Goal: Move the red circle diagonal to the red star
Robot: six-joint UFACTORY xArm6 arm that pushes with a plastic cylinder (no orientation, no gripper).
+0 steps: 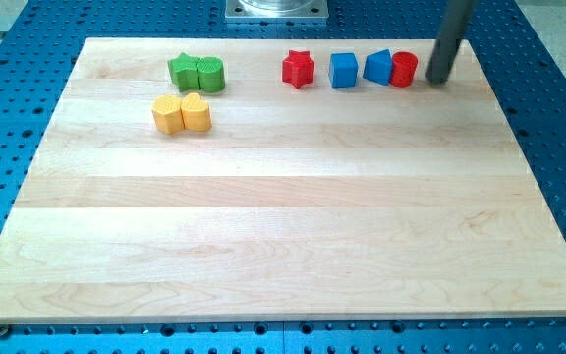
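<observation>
My tip [439, 79] rests on the wooden tabletop [283, 216] just at 3 o'clock of the red circle [404, 70], near it but possibly not touching. I carry no fingers, only the rod. The circle touches a blue block [378, 66] at its 9 o'clock; farther that way sit a blue cube [343, 70] and the red star [299, 69].

There is one camera. It sits high up at the 6 o'clock side of the wooden board [283, 216] and looks down toward 12 o'clock. It is near enough that the board almost fills the view, with blue table [8, 79] around it.
</observation>
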